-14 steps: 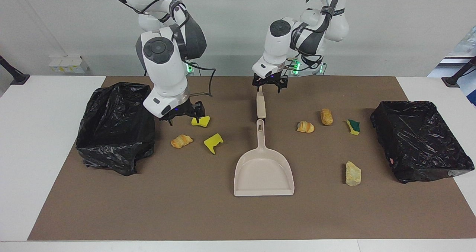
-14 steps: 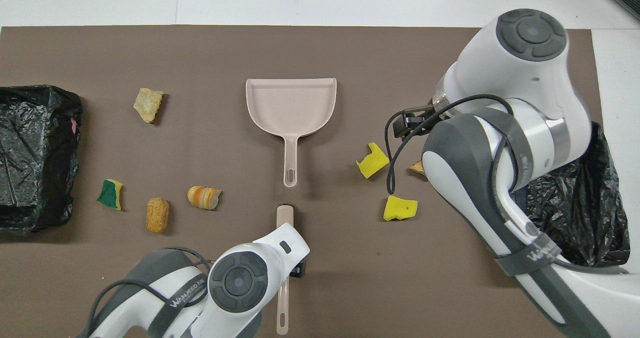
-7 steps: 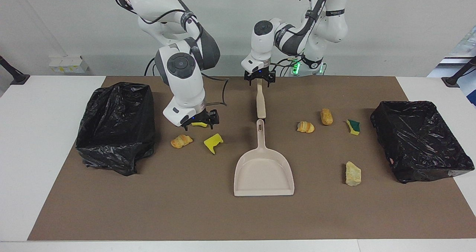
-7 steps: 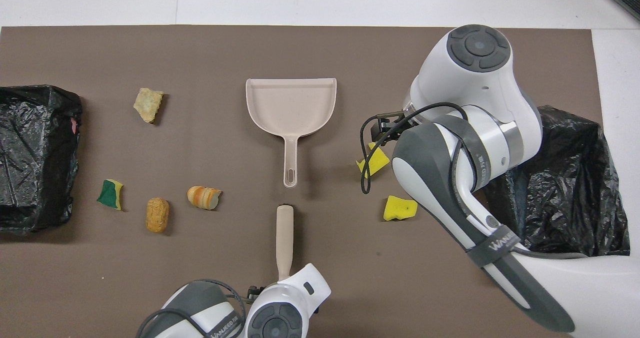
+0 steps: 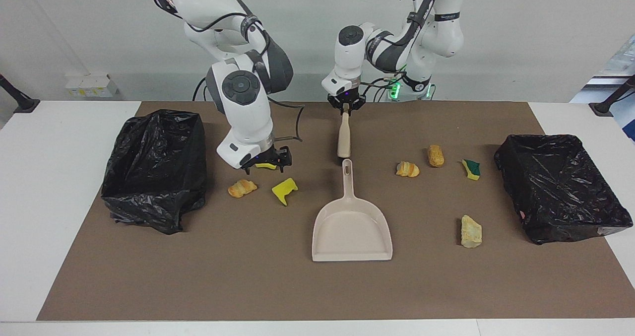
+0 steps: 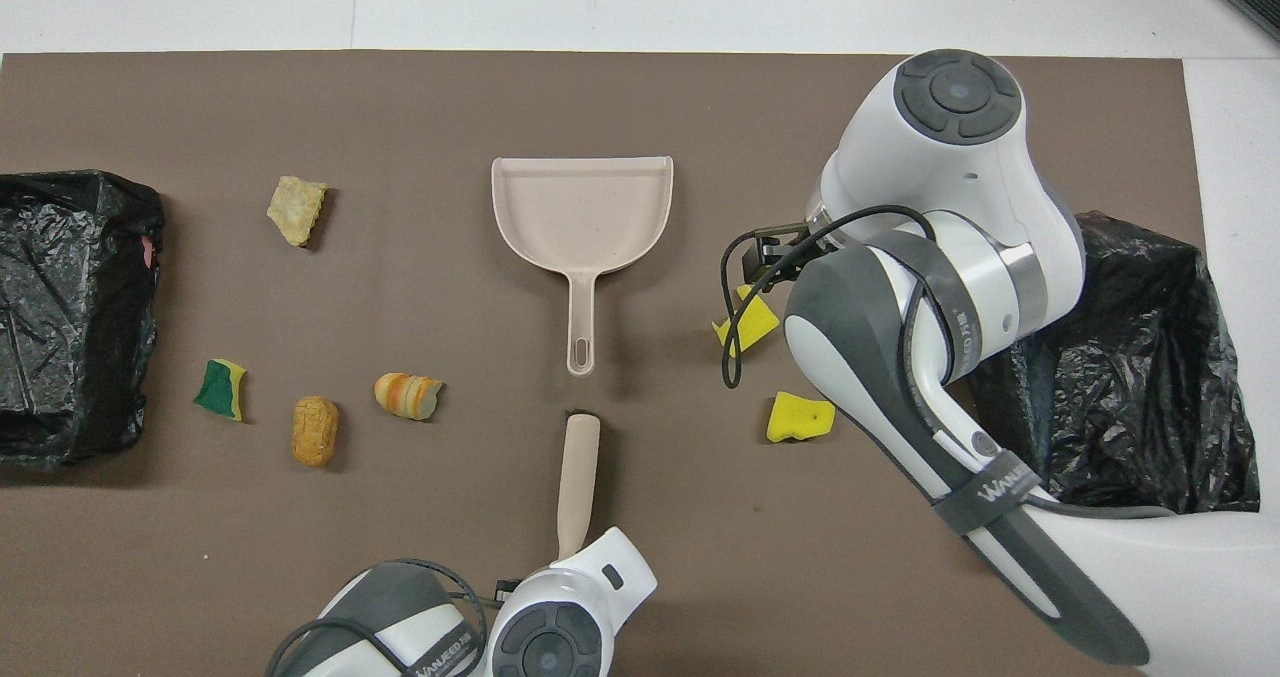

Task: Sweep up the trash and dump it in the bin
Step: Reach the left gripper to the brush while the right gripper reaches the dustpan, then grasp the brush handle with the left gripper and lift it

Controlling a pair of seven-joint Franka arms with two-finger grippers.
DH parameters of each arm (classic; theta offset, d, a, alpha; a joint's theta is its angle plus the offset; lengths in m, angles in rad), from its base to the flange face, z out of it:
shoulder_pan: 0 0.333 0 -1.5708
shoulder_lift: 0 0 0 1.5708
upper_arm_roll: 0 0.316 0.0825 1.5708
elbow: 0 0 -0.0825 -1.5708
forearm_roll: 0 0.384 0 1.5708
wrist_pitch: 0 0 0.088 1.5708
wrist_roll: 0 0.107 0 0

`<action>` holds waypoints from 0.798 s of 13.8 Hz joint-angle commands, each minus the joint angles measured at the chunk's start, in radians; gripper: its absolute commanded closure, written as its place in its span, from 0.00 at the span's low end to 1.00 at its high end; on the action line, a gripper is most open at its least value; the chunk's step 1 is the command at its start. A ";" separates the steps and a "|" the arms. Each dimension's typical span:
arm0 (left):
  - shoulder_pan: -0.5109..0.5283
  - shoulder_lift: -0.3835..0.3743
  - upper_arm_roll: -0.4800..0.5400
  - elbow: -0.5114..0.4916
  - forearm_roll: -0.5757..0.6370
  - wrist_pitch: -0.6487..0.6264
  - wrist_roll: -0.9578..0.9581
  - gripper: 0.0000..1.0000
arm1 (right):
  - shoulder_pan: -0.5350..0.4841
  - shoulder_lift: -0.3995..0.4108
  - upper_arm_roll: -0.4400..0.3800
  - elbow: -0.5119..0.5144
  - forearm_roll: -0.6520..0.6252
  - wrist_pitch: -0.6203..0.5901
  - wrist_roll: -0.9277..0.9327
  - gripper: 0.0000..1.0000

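The left gripper [image 5: 346, 108] had its jaws closed on the brush [image 5: 344, 136], whose long axis pointed away from the robots at the dustpan [image 5: 351, 227]. The right gripper [image 5: 268, 163], jaws wide, hung over a yellow sponge piece [image 5: 266, 166] near the bin [image 5: 155, 169].

White glossy arms, dark grey joint sleeves and round caps, black cables looped outside, grey lettered bands, black claws, green base lights.
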 commanded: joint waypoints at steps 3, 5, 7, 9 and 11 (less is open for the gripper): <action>0.102 -0.039 0.018 0.085 0.015 -0.191 0.060 1.00 | -0.007 -0.005 0.007 -0.018 -0.008 0.044 0.021 0.00; 0.159 -0.041 0.017 0.089 0.044 -0.239 0.077 1.00 | 0.000 -0.003 0.009 -0.036 0.000 0.087 0.064 0.00; 0.234 -0.051 0.017 0.075 0.044 -0.279 0.152 1.00 | 0.048 -0.003 0.011 -0.050 -0.008 0.134 0.130 0.00; 0.334 -0.044 0.017 0.070 0.044 -0.282 0.233 1.00 | 0.088 0.011 0.011 -0.051 -0.012 0.191 0.197 0.00; 0.433 -0.037 0.017 0.066 0.044 -0.286 0.334 1.00 | 0.153 0.046 0.007 -0.048 -0.017 0.265 0.285 0.00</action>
